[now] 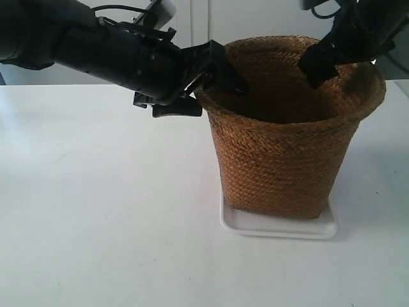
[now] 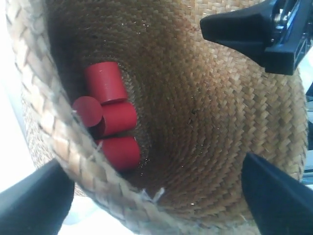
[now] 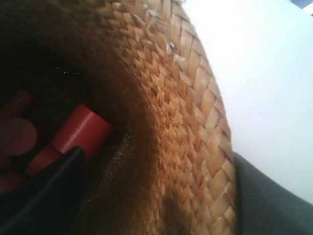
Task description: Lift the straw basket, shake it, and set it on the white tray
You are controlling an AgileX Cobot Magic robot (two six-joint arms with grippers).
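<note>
Operator, your straw basket [image 1: 281, 160] stood upright on the white tray [image 1: 281, 229]. Its base sat within the tray's raised rim. The tray lay flat on the desk [image 1: 96, 211], toward 4 o'clock of the exterior view.

Your left pincer [image 2: 151, 169] was released. Its fingers [image 2: 39, 200] stood wide apart astride the braided rim, one outside the wall and one inside, with a clear gap on each side. Your right pincer [image 3: 156, 159] was likewise spread, one finger inside the basket and one outside, with the woven wall between them and not squeezed.

Taking the basket's mouth as the dial in the exterior view, the arm at the exterior view's left [image 1: 108, 51] met the rim at 9 o'clock. The arm at the exterior view's right [image 1: 358, 29] met it at 2 o'clock.

Several red cylinders [image 2: 110, 115] lay bunched on the basket's floor against one wall. Whether any finger brushed the straw could not be told.
</note>
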